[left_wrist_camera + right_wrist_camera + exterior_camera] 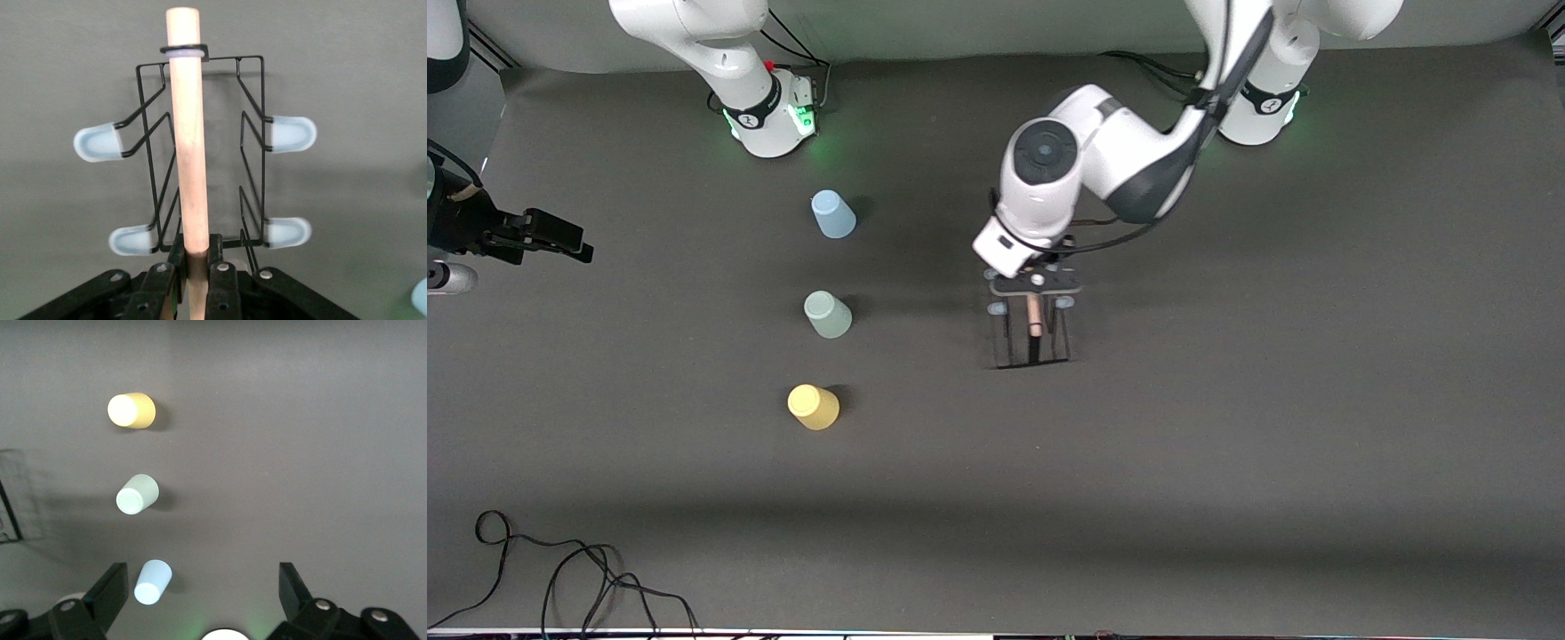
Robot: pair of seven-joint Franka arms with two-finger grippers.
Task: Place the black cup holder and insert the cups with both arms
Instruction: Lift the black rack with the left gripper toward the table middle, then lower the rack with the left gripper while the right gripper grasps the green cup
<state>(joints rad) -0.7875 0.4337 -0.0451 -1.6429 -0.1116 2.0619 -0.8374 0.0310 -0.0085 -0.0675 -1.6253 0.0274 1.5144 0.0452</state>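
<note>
My left gripper [1025, 261] [195, 247] points straight down over the middle of the table, shut on the top of the wooden rod [188, 133] of the black cup holder [1032, 336]. The wire rack hangs upright below it, with several pale blue-capped pegs [99, 143]; I cannot tell whether its base touches the table. Three cups stand upside down in a row toward the right arm's end: light blue [833, 214] [153, 582], pale green [828, 314] [137, 494], yellow [814, 407] [131, 410]. My right gripper [203, 577] waits open and empty, high over the table beside the light blue cup.
The arm bases [769, 111] [1258, 107] stand along the table edge farthest from the front camera. My right gripper [507, 236] juts in at the right arm's end. Loose cable [560, 578] lies at the nearest corner there.
</note>
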